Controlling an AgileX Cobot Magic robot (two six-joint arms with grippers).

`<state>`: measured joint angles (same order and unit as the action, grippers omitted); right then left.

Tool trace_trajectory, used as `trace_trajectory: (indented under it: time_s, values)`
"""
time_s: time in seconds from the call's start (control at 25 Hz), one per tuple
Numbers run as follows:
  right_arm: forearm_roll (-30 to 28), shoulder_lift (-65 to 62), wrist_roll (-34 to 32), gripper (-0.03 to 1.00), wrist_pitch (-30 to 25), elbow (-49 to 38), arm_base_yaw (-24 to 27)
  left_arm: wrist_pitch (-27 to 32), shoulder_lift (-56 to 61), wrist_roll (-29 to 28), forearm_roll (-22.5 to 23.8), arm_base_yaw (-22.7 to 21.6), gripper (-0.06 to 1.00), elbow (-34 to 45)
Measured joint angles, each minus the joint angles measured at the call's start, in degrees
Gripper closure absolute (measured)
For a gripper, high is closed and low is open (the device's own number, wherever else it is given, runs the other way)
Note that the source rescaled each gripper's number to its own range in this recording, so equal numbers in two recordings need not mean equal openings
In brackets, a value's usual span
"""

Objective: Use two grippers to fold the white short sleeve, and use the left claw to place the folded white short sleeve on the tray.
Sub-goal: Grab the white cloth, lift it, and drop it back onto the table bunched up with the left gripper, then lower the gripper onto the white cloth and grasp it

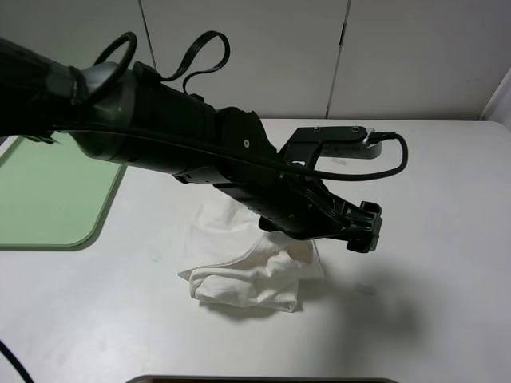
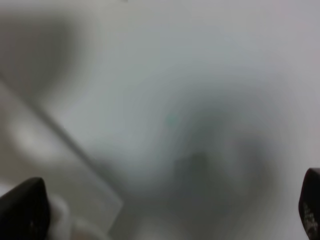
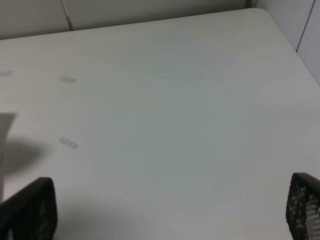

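Left arm: the left claw (image 1: 363,227) reaches from nine o'clock across the middle of the high view, hanging above the white short sleeve (image 1: 251,275).
Left fingers (image 2: 22,207): wide apart, holding nothing; only dark tips show at the picture's corners.
Left wrist view: heavily blurred; nothing between the tips can be made out.
Right gripper (image 3: 170,212): fingers spread wide, empty, over bare worktop (image 3: 175,125); not seen in the high view.
White short sleeve: crumpled heap on the worktop around six o'clock of centre, its upper part hidden behind the arm.
Tray (image 1: 48,199): light green, at nine o'clock, cut by the frame edge and partly covered by the arm.
Tape strips (image 3: 67,142): small, pale, lying on the worktop.
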<state>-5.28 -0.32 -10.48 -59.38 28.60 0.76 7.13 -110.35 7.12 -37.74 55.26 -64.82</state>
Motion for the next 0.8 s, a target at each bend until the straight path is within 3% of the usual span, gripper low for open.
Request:
trace_trajectory:
  time_s: [0.44, 0.52, 0.8]
  values:
    - [0.00, 0.00, 0.00, -0.03, 0.00, 0.00, 0.00, 3.51, -2.47, 0.00, 0.81, 0.29, -0.05, -8.71]
    - [0.00, 0.00, 0.00, -0.03, 0.00, 0.00, 0.00, 9.22, -0.35, 0.00, 3.69, -1.49, -0.05, -11.52]
    - [0.00, 0.00, 0.00, -0.03, 0.00, 0.00, 0.00, 20.53, 4.22, -0.26, 9.54, -7.07, -0.05, -12.04]
